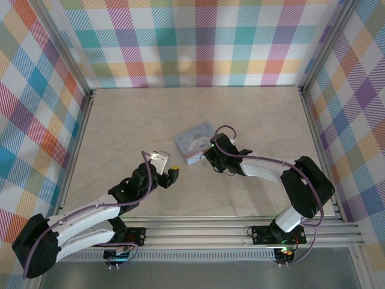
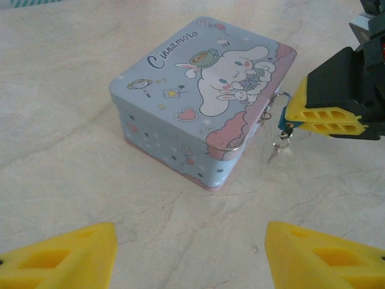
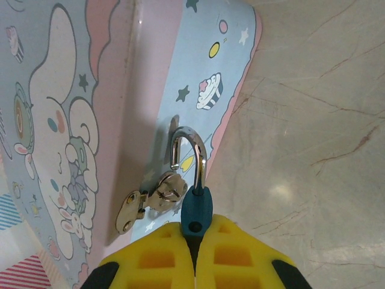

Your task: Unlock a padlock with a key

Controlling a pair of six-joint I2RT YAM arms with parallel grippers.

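The padlock (image 3: 196,211), gripped in the right hand (image 3: 194,256), sits at the tin's (image 3: 180,60) side wall. In the right wrist view its long axis runs 6–12 o'clock, with the shackle toward 12. The left hand (image 2: 189,259) is partly open.

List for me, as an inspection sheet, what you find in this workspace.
Surface: pale table, veined like marble.
Job's things: padlock, blue body pinched by the right tool, silver shackle up against the tin's side; small silver key dangles beside it.
Also for the job: cartoon-print tin, lid down.
Grippers: right tool shut on the padlock; left tool open, facing the tin.
Cables: purple cable along each arm.
Surroundings: plaid walls.
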